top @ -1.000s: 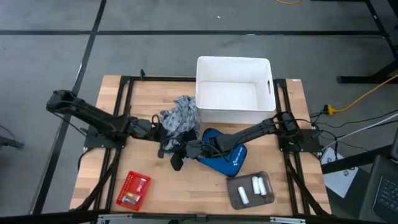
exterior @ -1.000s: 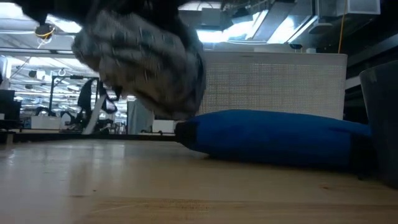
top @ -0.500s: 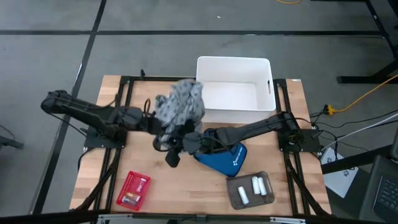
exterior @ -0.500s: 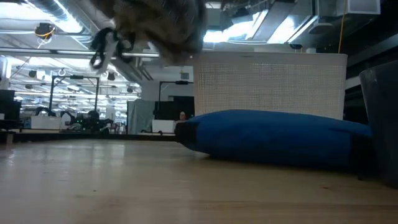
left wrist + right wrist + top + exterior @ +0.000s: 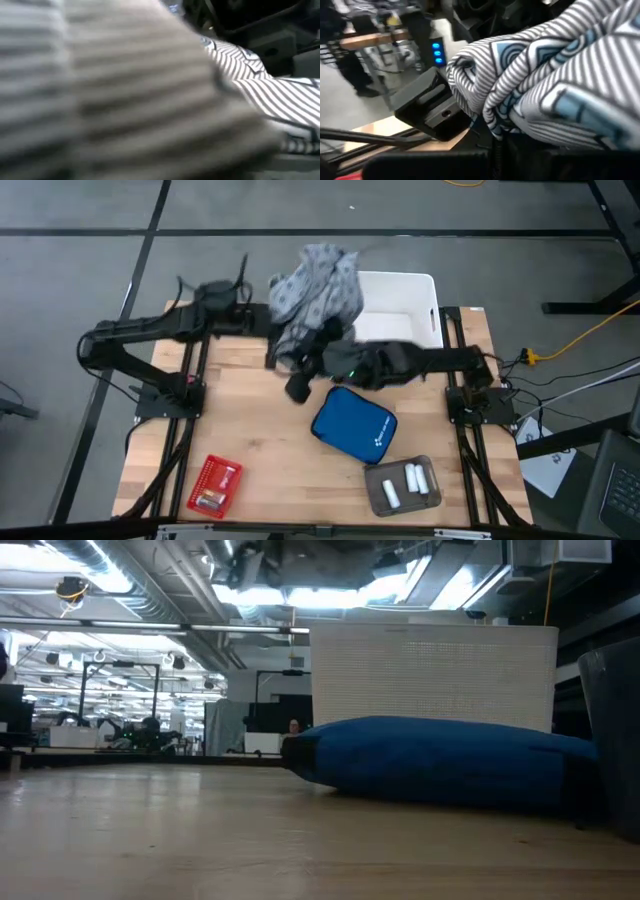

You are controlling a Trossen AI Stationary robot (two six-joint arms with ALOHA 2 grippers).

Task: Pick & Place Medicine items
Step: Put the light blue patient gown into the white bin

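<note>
Striped cloth point(image 5: 315, 290) now lifted off worktop point(image 5: 250, 440) toward 12 o'clock, over white bin point(image 5: 420, 305); both end effectors clamped on cloth. Medicine bottles point(image 5: 405, 480) untouched at 5 o'clock.

No legible text, number or brand name can be made out. A small white mark is seen printed on the blue pouch point(image 5: 353, 426) in the high view, but it cannot be read. Nothing is legible on the red box point(image 5: 213, 485).
</note>
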